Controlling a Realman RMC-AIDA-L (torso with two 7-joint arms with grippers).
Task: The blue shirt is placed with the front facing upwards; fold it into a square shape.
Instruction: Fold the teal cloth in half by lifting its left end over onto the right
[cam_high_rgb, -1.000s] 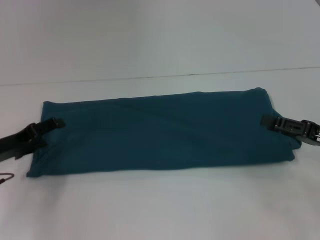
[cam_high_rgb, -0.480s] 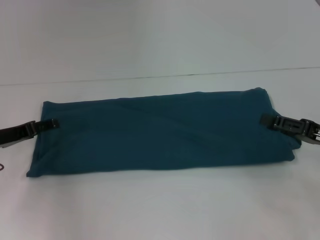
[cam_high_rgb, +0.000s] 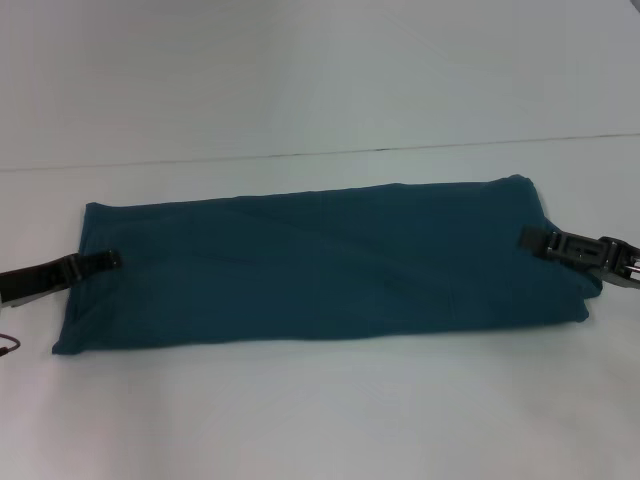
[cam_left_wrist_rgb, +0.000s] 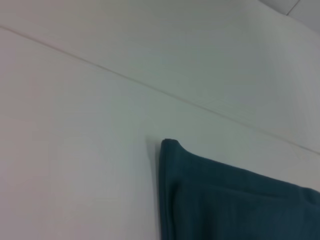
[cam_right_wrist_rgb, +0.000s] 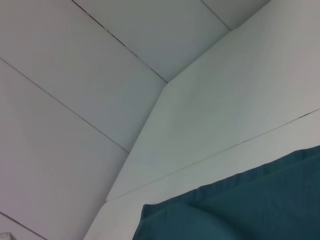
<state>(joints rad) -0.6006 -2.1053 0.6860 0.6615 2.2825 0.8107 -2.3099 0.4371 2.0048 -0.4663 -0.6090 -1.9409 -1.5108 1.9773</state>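
Your left claw (cam_high_rgb: 108, 259) sits at the frame's left on the blue shirt's (cam_high_rgb: 320, 265) edge, your right claw (cam_high_rgb: 530, 239) at its right end; I cannot tell either's grip. The shirt lies folded lengthwise across the white counter (cam_high_rgb: 330, 410).

White table (cam_high_rgb: 320, 420), the blue shirt (cam_high_rgb: 320, 265) folded into a long band flat across it.

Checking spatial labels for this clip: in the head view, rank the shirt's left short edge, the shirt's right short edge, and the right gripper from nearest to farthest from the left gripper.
From the left gripper:
1. Left short edge of the blue shirt: the gripper tip lies over it, on the robot's left.
2. Right short edge of the shirt, far across the folded strip.
3. Right gripper, at that same end; too close to item 2 to rank firmly.
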